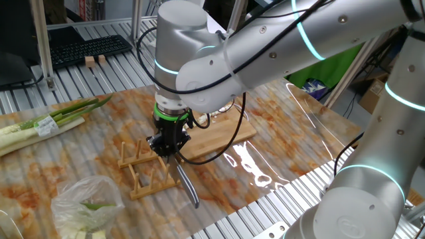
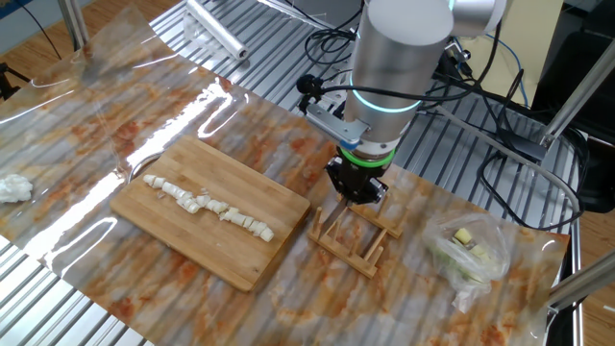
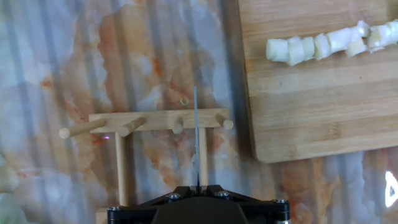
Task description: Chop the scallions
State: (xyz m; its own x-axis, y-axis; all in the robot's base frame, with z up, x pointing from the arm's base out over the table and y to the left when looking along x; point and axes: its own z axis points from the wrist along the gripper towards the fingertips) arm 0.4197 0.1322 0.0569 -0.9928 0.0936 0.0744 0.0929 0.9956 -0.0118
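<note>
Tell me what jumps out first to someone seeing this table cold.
The gripper points straight down over a small wooden peg rack, holding a knife whose blade drops between the pegs. Beside the rack, chopped scallions lie in a row across the cutting board.

No text, brand, number or sign can be read anywhere. The label band (image 1: 45, 124) on the green-and-white bundle (image 1: 46, 123), near the table's far left edge, is too small to make out.
</note>
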